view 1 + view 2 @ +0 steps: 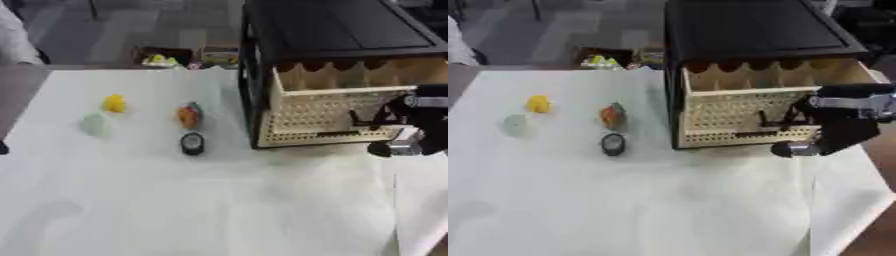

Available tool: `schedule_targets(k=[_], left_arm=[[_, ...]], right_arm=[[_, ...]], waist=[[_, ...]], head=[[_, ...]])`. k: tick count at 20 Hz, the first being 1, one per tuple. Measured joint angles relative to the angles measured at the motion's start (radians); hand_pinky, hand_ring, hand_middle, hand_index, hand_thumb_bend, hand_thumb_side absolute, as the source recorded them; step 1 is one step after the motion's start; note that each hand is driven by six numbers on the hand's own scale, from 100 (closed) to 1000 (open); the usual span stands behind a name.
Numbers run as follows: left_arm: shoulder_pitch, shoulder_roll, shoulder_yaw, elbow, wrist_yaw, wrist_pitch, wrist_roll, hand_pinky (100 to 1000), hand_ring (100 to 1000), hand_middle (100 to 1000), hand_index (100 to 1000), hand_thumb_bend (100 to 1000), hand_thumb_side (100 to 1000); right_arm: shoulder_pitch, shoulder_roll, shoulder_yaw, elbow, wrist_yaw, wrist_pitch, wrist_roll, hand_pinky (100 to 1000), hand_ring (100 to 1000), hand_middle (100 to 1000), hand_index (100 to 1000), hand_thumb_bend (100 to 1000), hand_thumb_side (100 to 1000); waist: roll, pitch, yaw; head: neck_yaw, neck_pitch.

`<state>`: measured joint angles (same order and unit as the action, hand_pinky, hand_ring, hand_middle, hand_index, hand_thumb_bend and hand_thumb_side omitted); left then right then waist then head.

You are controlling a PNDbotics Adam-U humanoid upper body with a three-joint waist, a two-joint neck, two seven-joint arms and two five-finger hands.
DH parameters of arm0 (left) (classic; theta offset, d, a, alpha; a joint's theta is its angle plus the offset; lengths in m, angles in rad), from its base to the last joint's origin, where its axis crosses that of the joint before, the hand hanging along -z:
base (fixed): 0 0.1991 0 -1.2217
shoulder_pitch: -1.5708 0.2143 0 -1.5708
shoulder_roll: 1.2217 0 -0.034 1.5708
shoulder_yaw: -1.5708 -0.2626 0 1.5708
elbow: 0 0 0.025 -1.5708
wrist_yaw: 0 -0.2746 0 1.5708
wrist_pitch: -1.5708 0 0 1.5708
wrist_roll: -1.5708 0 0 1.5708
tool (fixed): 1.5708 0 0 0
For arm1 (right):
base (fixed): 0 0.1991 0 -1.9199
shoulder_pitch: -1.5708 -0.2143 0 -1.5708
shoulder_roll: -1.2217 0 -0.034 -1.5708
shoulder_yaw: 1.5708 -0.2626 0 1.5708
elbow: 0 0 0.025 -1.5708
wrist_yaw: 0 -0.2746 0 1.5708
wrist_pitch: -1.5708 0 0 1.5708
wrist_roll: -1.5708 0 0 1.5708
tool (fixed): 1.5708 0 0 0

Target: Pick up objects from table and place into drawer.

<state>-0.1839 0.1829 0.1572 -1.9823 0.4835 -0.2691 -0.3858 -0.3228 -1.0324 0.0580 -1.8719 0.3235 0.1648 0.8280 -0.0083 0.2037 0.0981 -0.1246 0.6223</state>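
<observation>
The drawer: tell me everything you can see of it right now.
The drawer is pale, wood-coloured, its front perforated with rows of small holes and a scalloped divider behind. It stands pulled partway out of the black cabinet on the white-covered table. The right hand is at its front right; I see nothing inside.

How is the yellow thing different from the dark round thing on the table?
The yellow thing is bright and small; the dark round thing is black with a pale centre and looks larger. The yellow thing lies farther from the drawer and nearer the table's far edge; the dark round thing lies closer to the drawer and nearer the robot. Both rest on the white cloth, untouched by any hand.
</observation>
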Motion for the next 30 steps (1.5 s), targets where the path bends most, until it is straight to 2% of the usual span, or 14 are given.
schedule_targets(k=[17, 30], left_arm=[[0.006, 0.000, 0.001, 0.000, -0.001, -0.003, 0.000, 474, 583, 564, 728, 100, 966], [0.006, 0.000, 0.001, 0.000, -0.001, 0.001, 0.003, 474, 584, 564, 728, 100, 966]], right_arm=[[0.043, 0.013, -0.041, -0.002, 0.000, 0.004, -0.027, 100, 100, 100, 752, 441, 756], [0.066, 0.018, -0.058, -0.043, 0.000, 0.003, -0.050, 100, 100, 100, 743, 441, 756]], waist=[[0.000, 0.000, -0.010], [-0.001, -0.001, -0.013]], head=[[0.009, 0.000], [0.010, 0.000]])
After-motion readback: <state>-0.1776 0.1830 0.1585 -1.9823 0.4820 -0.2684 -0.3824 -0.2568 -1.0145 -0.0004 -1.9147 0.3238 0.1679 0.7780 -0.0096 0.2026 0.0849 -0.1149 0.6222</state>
